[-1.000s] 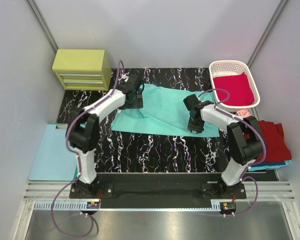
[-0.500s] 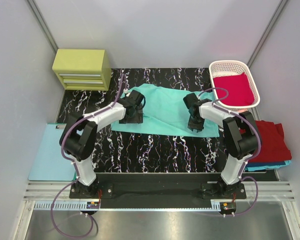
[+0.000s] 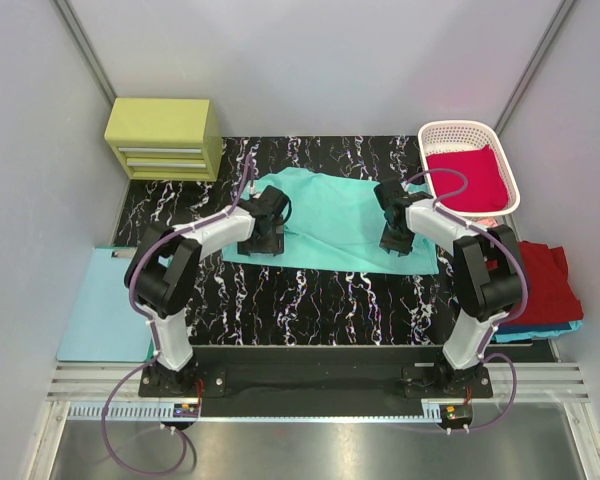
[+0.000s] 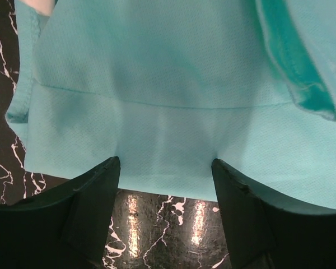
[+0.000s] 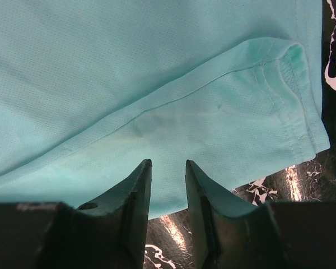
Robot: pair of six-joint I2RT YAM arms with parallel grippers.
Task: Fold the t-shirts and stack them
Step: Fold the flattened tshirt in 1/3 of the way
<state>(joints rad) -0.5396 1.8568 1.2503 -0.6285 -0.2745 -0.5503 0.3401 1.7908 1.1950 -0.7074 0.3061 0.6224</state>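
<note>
Mint-teal t-shirt (image 3: 335,215) spread flat on desk (image 3: 310,300), toward far side, between both arms. Left gripper (image 4: 165,165) over shirt's near-left edge, released, fingers wide apart, nothing between. Right gripper (image 5: 166,163) over hemmed near-right corner, fingers narrowly parted, no cloth pinched. Crimson t-shirt (image 3: 468,178) in white basket (image 3: 427,140), far right. Dark red t-shirt (image 3: 545,280) on blue t-shirt (image 3: 570,327), right of desk

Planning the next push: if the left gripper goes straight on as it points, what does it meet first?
Most likely the mint-teal t-shirt, its near edge just ahead of the open left gripper; its height above the cloth is unclear.
</note>
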